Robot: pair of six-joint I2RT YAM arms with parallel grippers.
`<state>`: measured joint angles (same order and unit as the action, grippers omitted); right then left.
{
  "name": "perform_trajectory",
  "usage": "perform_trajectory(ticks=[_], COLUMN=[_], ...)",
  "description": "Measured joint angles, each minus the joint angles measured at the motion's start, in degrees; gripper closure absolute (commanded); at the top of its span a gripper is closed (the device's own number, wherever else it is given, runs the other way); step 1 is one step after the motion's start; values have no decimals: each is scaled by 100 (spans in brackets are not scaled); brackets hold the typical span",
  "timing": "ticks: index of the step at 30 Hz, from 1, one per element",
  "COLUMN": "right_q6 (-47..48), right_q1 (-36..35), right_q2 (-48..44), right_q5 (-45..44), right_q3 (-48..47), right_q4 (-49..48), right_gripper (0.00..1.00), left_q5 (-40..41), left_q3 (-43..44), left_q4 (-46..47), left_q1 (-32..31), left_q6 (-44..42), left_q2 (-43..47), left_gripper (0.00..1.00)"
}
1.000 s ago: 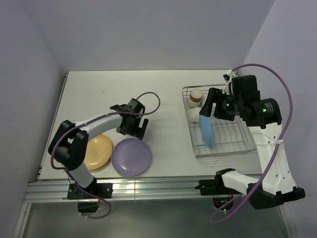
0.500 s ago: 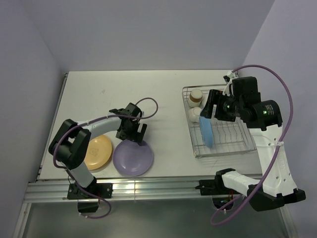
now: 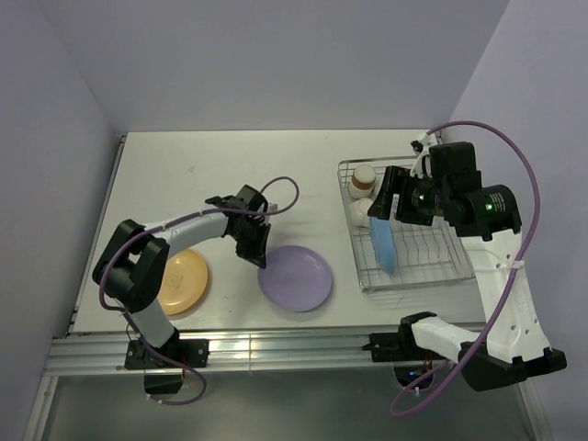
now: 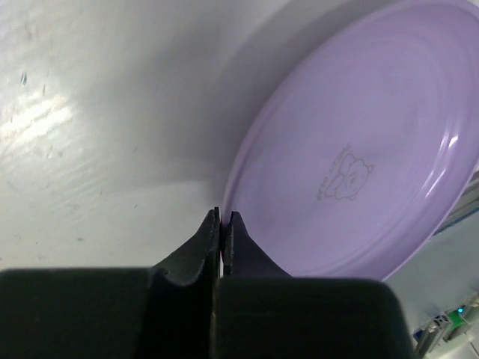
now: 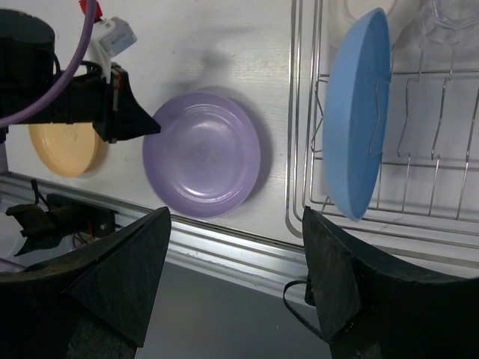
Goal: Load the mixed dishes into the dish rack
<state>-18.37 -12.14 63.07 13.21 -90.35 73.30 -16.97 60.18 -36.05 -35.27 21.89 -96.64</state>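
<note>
From above, the purple plate point(image 3: 296, 278) has slid right across the counter point(image 3: 184, 175) in the last second. It is now apart from the orange-yellow plate point(image 3: 182, 281) and nearer the dish rack point(image 3: 413, 276). My left tool point(image 3: 260, 253), open before, is now closed at the plate's left rim. The left wrist view shows its jaws together, gripping that rim between them. In the right wrist view, my right tool point(image 5: 236, 213) hangs wide and empty beside the racked blue plate point(image 5: 358, 112). I judge the purple plate is now within its reach.

Dish rack point(image 3: 432, 262): far part hidden under right gripper point(image 3: 384, 204); white bowl point(image 3: 360, 212) inside partly covered too. Clear glass point(image 5: 449, 22) in rack cut by right wrist view's top edge. Purple plate point(image 4: 352, 149), left of rack, clipped at left wrist view's corner.
</note>
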Motion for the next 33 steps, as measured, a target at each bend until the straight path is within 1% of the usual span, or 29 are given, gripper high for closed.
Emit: perform_trajectory(ticks=[4,8,12,15,16,18,21,24,27,30,33], right_q6=[-28,-46,-42,-50,-52,-90,-162,-175,-160,-72,57], right_q1=[0,0,-26,-339,-546,-1178,-2245,-2994,-3805,-4660,-5383], right_q2=[9,11,13,111,190,433,951,1453,1971,2389,2614], right_q5=[160,293,492,514,455,223,-247,-658,-1408,-2326,-3143], right_q3=[-42,-164,-240,-407,-538,-892,-1515,-1967,-2280,-2302,-1937], right_q4=[13,39,52,155,195,212,236,238,236,216,72], right_gripper=[22,22,24,25,25,25,25,25,24,24,25], left_q5=[-267,-463,-205,219,376,643,920,988,949,807,632], left_q3=[682,1602,2194,2446,2540,2699,2874,2883,2855,2785,2752], left_q4=[-256,-442,-684,-1067,-1207,-1412,-1659,-1812,-1923,-1958,-1974], left_q1=[15,20,20,31,33,44,68,74,76,96,125], left_q6=[35,146,243,319,337,350,352,380,400,437,457], left_q2=[-151,-144,48,293,361,470,557,575,581,605,608], left_gripper=[100,100,100,100,100,100,100,100,100,100,100])
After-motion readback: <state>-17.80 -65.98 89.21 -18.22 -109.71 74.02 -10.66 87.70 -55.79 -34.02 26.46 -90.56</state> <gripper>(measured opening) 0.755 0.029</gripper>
